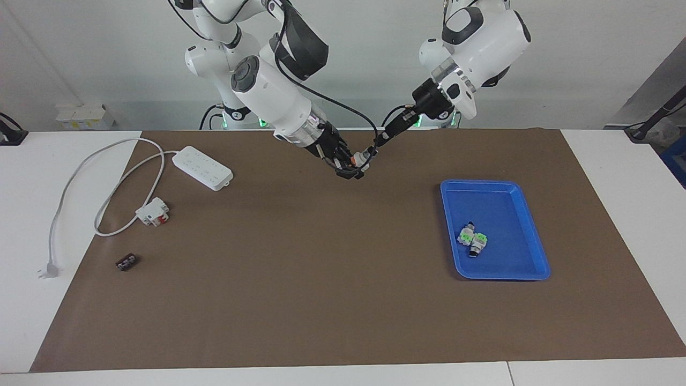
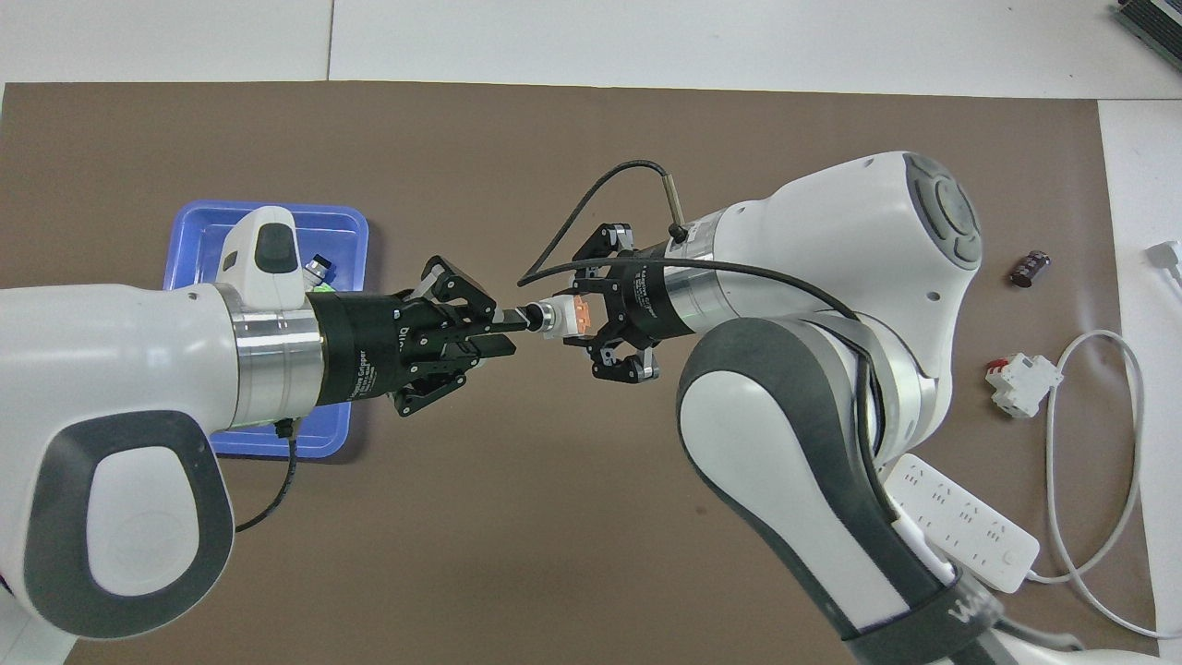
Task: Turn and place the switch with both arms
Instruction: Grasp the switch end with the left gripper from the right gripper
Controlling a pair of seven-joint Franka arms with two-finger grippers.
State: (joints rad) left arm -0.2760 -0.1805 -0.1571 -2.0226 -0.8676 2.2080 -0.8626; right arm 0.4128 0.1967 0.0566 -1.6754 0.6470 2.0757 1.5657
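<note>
Brown paper covers the white tabletop (image 1: 32,225), pale wall above it. Going across the facing view from the right arm's end: grey cable (image 1: 80,182) looped near the edge, its plug (image 1: 48,271) on the bare white part; white power strip (image 1: 202,168) toward the robots' edge; white-and-red block (image 1: 153,211) just beside the cable loop; small dark part (image 1: 127,262) nearer the edge away from the robots.

Mid-tabletop, up in the air over the middle of the brown paper: my right end effector (image 1: 348,163) (image 2: 591,323), fingers clenched on the switch (image 1: 363,158) (image 2: 561,317), grasping its orange-faced block end. My left end effector (image 1: 377,146) (image 2: 503,323) meets it from the left arm's end; its fingers are still partly open with the tips right at the switch's black knob end, not yet pinching the knob. Only my right end effector holds the switch, tilted with its knob end up.

Toward the left arm's end: blue tray (image 1: 530,214) (image 2: 189,231) on the paper, two green switches (image 1: 471,238) lying in it, touching each other, near the tray's middle. In the overhead view my left arm covers most of the tray.
</note>
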